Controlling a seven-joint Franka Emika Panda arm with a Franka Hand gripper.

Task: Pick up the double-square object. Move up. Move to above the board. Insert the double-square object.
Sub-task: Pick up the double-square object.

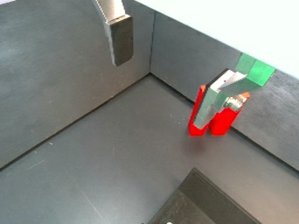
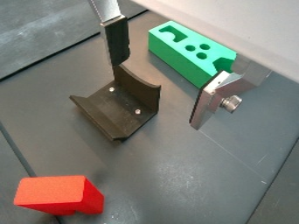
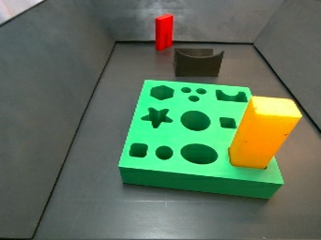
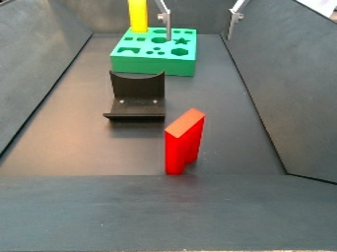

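Observation:
The double-square object, a tall bright red block, stands upright on the grey floor in both side views [image 3: 164, 33] [image 4: 184, 141] and shows in both wrist views [image 1: 214, 122] [image 2: 56, 193]. The green board [image 3: 163, 141] [image 4: 132, 61] [image 2: 176, 54] lies flat, with cut-out holes of many shapes. My gripper [image 1: 166, 87] [image 2: 158, 90] is open and empty, its fingers spread wide, high above the floor. In a side view only its fingertips [image 4: 200, 15] show, at the top edge near the board. In a wrist view one finger [image 1: 215, 103] overlaps the red block without holding it.
An orange-yellow block [image 3: 264, 131] [image 4: 138, 14] stands in the board's corner. The dark fixture [image 3: 198, 62] [image 4: 136, 96] [image 2: 117, 109] sits on the floor between the board and the red block. Grey walls enclose the floor on all sides.

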